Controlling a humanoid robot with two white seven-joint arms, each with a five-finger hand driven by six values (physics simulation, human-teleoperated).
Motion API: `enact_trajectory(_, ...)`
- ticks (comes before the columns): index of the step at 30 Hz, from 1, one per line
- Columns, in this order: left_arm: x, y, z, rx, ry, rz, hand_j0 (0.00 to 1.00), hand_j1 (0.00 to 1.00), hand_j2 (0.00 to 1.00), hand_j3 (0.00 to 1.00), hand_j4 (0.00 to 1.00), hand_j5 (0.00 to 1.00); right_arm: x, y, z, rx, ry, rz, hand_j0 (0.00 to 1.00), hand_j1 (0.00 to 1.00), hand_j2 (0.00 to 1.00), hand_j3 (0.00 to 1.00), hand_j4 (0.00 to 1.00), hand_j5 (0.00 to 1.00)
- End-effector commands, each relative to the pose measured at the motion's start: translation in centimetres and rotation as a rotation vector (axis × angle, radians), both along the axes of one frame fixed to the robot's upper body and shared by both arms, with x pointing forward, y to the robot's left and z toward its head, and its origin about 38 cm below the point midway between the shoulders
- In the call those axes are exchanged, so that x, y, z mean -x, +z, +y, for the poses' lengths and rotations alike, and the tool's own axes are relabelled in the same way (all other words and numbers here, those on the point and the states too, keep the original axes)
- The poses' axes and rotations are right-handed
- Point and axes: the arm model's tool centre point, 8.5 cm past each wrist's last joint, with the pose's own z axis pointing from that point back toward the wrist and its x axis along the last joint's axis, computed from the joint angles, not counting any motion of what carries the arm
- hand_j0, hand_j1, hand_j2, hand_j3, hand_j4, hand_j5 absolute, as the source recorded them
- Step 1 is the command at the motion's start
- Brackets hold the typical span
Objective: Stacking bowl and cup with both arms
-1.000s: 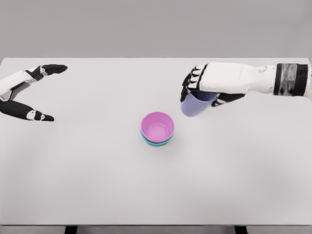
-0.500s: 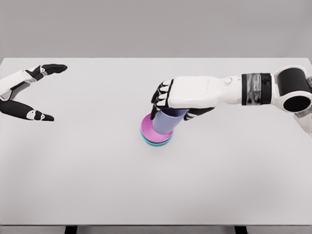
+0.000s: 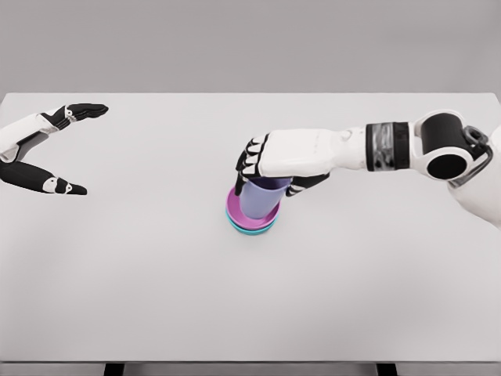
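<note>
At the middle of the white table (image 3: 156, 298), the robot's right hand (image 3: 270, 163) grips a lavender cup (image 3: 260, 197) from above, fingers wrapped around its rim, and holds it directly over a pink bowl (image 3: 232, 205) nested in a teal bowl (image 3: 250, 230). The cup's long axis stands close to upright, tipped slightly, with its base pointing down into the pink bowl's hollow; whether the base already touches the bowl's floor cannot be told from this angle. The cup hangs straight beneath the palm, so what remains appears to be a short lowering and a release, and the small tilt could leave it leaning against the bowl's wall. The cup is a plain, smooth, tapered tumbler, narrower than the bowl that receives it, and it covers most of the bowl's opening. The left hand (image 3: 43, 149) rests well apart at the table's left edge, fingers spread and holding nothing, far from the stack, while the right arm reaches in across the table from the right.
</note>
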Motion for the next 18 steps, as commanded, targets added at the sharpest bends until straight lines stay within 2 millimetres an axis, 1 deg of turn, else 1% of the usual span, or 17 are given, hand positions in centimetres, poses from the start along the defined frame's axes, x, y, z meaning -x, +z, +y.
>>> enact_trajectory(1,0.0,0.1,0.0,0.007,0.002,0.002,1.00,1.00,1.00,1.00,1.00,1.00,-0.1,-0.3,0.1,0.002,-0.003,0.008,0.69,0.69,0.69,0.69,0.69,0.69)
enact_trajectory(6,0.0,0.1,0.0,0.008,0.001,0.002,1.00,1.00,1.00,1.00,1.00,1.00,0.0,-0.3,0.5,-0.002,0.005,0.009,0.70,0.70,0.70,0.70,0.70,0.70)
enact_trajectory(8,0.0,0.1,0.0,0.007,0.002,0.002,1.00,1.00,1.00,1.00,1.00,1.00,0.1,-0.3,0.5,0.005,0.013,-0.003,0.96,0.96,0.96,0.96,0.96,0.96)
enact_trajectory(9,0.0,0.1,0.0,0.007,0.002,0.002,1.00,1.00,1.00,1.00,1.00,1.00,0.2,-0.3,0.6,0.006,0.017,-0.007,0.99,0.99,0.99,0.99,0.99,0.99)
enact_trajectory(15,0.0,0.1,0.1,0.007,0.003,0.003,1.00,1.00,1.00,1.00,1.00,1.00,0.3,0.3,0.3,0.004,0.020,-0.023,1.00,1.00,1.00,1.00,1.00,1.00)
enact_trajectory(16,0.0,0.1,0.0,0.008,0.001,0.002,1.00,1.00,1.00,1.00,1.00,1.00,0.4,0.9,0.2,-0.006,0.021,-0.033,1.00,1.00,1.00,1.00,1.00,1.00)
enact_trajectory(17,0.0,0.1,0.1,0.007,0.003,0.003,1.00,1.00,1.00,1.00,1.00,1.00,0.0,2.0,-0.8,-0.022,-0.002,-0.056,1.00,1.00,1.00,1.00,1.00,1.00)
enact_trajectory(18,0.0,0.1,0.0,0.007,0.002,0.002,1.00,1.00,1.00,1.00,1.00,1.00,-0.5,3.7,-2.0,-0.049,-0.037,-0.092,1.00,1.00,1.00,1.00,1.00,1.00)
